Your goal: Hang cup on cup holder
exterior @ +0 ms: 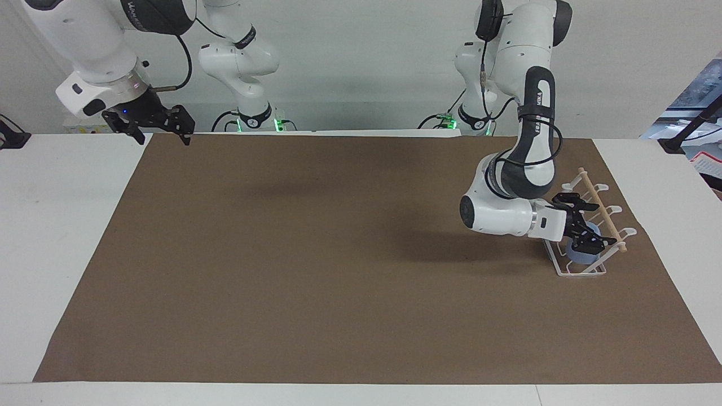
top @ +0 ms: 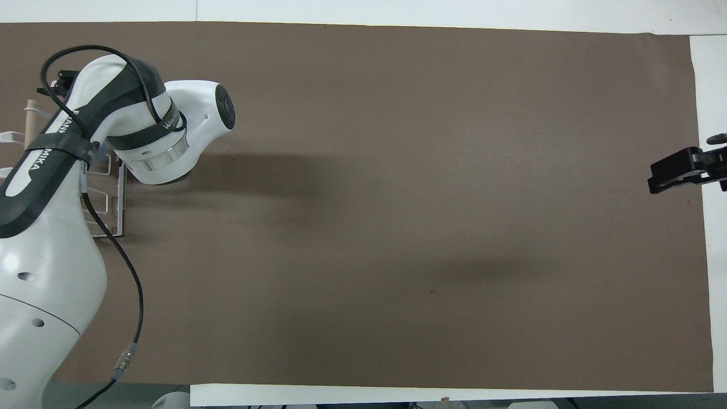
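Observation:
The white wire cup holder with its wooden dowel stands at the left arm's end of the brown mat. The light blue cup sits low in the holder, among the prongs at the end farthest from the robots, below the dowel. My left gripper is right over the cup and against it. In the overhead view the left arm hides the cup and only part of the holder shows. My right gripper is open and empty and waits in the air over the middle of the mat's edge at the right arm's end; it also shows in the overhead view.
The brown mat covers most of the white table. The left arm's forearm and elbow hang low over the mat beside the holder.

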Motion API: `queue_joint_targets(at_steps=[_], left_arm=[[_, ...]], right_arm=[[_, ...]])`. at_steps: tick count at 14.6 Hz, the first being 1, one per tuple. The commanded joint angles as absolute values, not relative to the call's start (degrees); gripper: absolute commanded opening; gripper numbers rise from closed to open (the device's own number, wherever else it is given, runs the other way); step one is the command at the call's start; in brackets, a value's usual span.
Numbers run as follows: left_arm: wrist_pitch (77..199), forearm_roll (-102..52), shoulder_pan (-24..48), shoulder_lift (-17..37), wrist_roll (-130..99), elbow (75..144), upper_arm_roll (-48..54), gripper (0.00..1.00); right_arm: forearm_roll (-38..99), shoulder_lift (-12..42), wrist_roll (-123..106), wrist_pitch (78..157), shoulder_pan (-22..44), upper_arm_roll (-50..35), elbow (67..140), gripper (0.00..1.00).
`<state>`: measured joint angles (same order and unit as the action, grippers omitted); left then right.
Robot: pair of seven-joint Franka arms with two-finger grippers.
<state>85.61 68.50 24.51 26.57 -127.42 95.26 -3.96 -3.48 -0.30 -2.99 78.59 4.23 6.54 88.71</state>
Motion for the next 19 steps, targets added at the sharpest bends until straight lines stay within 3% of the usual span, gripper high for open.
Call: queue_joint_targets(at_steps=[1,6,13,19], left_arm=[[86.74,63.99,24.08,27.25,-120.89,90.09,-3.95,0.99],[93.86,47.14,20.76,11.89,-88.66,94.48,-4.04,1.00],[89.48,19.11,12.41,2.82,-42.95,94.48,-4.22,0.99],[83.49,5.56,7.74,-2.63,-9.35,94.74,-4.39,1.00]], right_arm=[[-3.34,-1.76,-4.22,78.66,3.69,6.42,90.44,1.00],[-3.43,-1.76,-4.22,78.66,3.69,6.42,90.44,1.00],[-3.43,-1.76,-4.22,78.66,3.69,6.42,90.44,1.00],[-3.34,-1.84,-4.22,78.66,3.69,6.42,90.44,1.00]])
